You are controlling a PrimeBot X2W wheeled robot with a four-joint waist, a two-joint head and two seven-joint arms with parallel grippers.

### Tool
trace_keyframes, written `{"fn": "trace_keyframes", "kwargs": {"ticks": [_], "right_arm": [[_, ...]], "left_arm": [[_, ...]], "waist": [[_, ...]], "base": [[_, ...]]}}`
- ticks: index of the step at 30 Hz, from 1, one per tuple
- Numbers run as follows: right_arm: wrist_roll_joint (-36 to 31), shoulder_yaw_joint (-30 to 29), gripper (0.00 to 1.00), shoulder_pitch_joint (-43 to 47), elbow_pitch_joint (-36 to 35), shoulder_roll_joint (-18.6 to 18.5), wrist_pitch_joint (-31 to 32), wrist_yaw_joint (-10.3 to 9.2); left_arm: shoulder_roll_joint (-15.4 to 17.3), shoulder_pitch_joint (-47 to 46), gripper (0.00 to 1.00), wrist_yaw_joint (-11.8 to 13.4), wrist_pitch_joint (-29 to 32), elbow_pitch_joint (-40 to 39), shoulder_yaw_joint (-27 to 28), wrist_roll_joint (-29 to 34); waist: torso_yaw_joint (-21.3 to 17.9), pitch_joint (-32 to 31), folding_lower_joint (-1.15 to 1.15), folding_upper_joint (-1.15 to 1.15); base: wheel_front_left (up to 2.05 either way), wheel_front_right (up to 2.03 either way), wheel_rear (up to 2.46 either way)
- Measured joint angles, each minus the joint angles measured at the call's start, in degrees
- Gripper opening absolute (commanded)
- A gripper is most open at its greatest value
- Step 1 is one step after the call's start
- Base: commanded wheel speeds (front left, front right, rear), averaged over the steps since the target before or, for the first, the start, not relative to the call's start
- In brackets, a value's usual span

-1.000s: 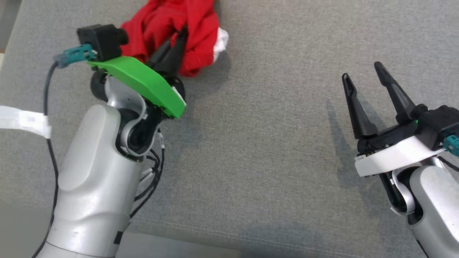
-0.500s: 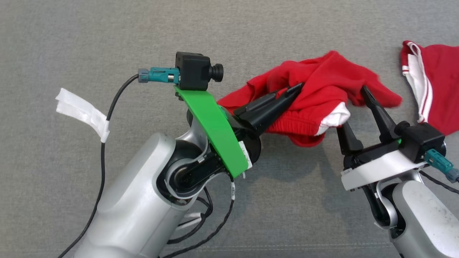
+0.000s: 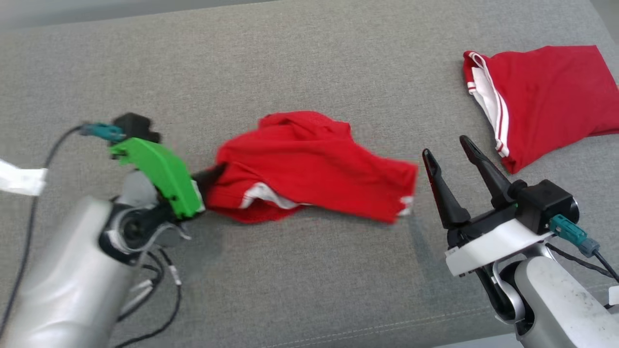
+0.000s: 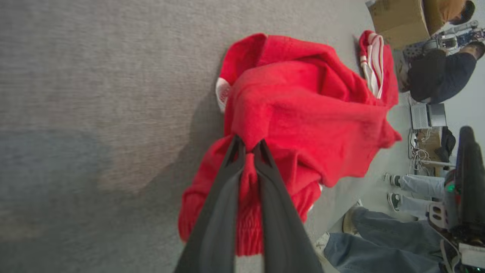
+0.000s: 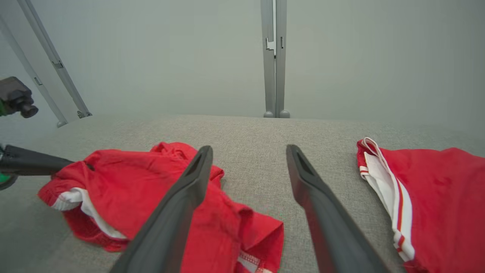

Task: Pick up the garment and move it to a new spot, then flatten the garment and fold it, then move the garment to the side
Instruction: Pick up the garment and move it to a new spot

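One grey cloth surface under everything, wall to wall in the head view. Two red garments on it. No. 1, the garment, is crumpled at centre, white lining showing underneath, its right end blurred. No. 2, the spare, lies folded flat at the far right with white stripes on its edge, well apart from no. 1.

Two arms, one per side. L gripper is at centre-left, green bracket on its wrist. Its fingers are clamped tight on a bunched fold of the garment; the L wrist cam shows red cloth squeezed between the two tips, the rest heaped beyond them. In the R wrist cam the pinched end sits at the left, the body of the garment sagging onto the surface.

R gripper is at lower right, white bracket, fingers spread wide, nothing between them. Its tips sit just beside the garment's right end, between the two garments; can't tell if they touch cloth.

Past the surface edge, L wrist cam: one cardboard box, one person in a dark top, two pairs of jeans legs w/ shoes.

One white tape tag on the L arm's cable.
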Motion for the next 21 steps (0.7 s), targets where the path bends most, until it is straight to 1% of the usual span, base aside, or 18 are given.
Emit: {"fn": "trace_keyframes", "kwargs": {"ticks": [2,4,5,6,7,8,10,12,13,14,16,19,21], "right_arm": [[-0.5,1.0,1.0,-0.4,-0.2,0.1,0.0,0.59],[-0.9,1.2,1.0,-0.8,-0.4,0.1,0.0,0.78],[-1.0,1.0,1.0,-1.0,-0.5,0.0,0.0,0.77],[-1.0,0.7,1.0,-1.0,-0.5,-0.1,0.0,0.73],[-1.0,0.3,1.0,-1.0,-0.3,-0.2,0.0,0.67],[-1.0,0.1,1.0,-1.0,-0.1,-0.2,0.0,0.62],[-1.0,-0.1,1.0,-0.9,0.1,-0.2,0.0,0.35],[-1.0,0.0,1.0,-0.9,0.1,-0.2,0.0,0.29],[-1.0,0.0,1.0,-0.9,0.2,-0.3,0.0,0.29],[-1.0,0.1,1.0,-0.9,0.4,-0.4,0.0,0.3],[-1.2,0.4,1.0,-0.9,0.9,-0.6,0.0,0.35],[-1.6,1.0,1.0,-0.4,1.3,-0.8,0.0,0.58],[-1.6,1.6,1.0,0.6,1.6,-0.8,0.0,0.8]], "left_arm": [[2.8,-0.6,0.0,1.5,-0.7,2.2,3.5,0.0],[4.1,-1.8,0.0,1.5,-0.7,3.2,4.9,0.0],[4.2,-2.5,0.0,1.5,-0.7,3.4,5.0,0.3],[3.9,-3.2,0.13,1.5,-0.7,3.5,4.9,0.5],[3.4,-3.7,0.48,1.5,-0.7,3.8,4.8,0.5],[2.8,-4.0,1.0,1.5,-1.5,4.4,4.7,0.9],[2.2,-4.0,1.0,1.5,-3.2,5.5,4.5,3.1],[2.3,-4.2,1.0,1.6,-5.8,6.5,4.3,6.0],[2.8,-4.9,1.0,1.6,-8.4,7.2,3.3,9.7],[2.9,-5.2,1.0,1.6,-9.9,7.3,2.9,11.4],[2.7,-5.4,1.0,1.6,-13.4,7.3,3.0,13.4],[2.3,-5.4,1.0,1.7,-20.0,7.0,4.9,14.9],[1.0,-4.9,1.0,1.8,-23.7,6.4,6.3,15.1]], "waist": [[-0.8,0.0,0.0,0.0],[-1.5,0.2,0.0,0.0],[-1.8,0.4,0.0,0.0],[-2.0,0.7,0.0,0.0],[-2.1,1.0,0.0,0.0],[-2.2,1.3,0.0,0.0],[-2.1,1.7,0.0,0.0],[-1.8,2.1,0.0,0.0],[-1.4,2.3,0.0,0.0],[-1.1,2.4,0.0,0.0],[-0.4,2.5,0.0,0.0],[0.5,2.2,0.0,0.0],[1.0,1.8,0.0,0.0]], "base": [[0.0,0.0,0.0],[0.0,0.0,0.0],[0.0,0.0,0.0],[0.0,0.0,0.0],[0.0,0.0,0.0],[0.0,0.0,0.0],[0.0,0.0,0.0],[0.0,0.0,0.0],[0.0,0.0,0.0],[0.0,0.0,0.0],[0.0,0.0,0.0],[0.0,0.0,0.0],[0.0,0.0,0.0]]}}
